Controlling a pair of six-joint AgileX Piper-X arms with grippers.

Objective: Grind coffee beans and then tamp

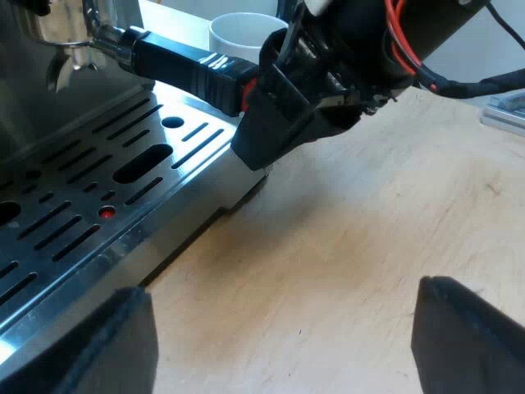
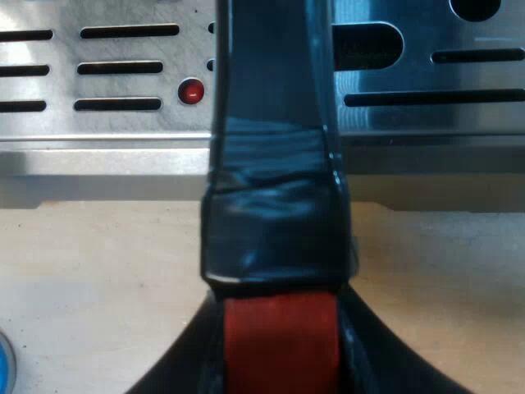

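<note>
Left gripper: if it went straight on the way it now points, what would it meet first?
Most likely the wooden tabletop, since the left gripper points down at it. Past that, the right gripper on the holder's handle by the drip tray. Depth is unclear.

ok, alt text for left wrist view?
The right claw is at the red end of the holder's handle, locked into the espresso machine above the drip tray. White mug beyond; left claw open over the wooden table.
</note>
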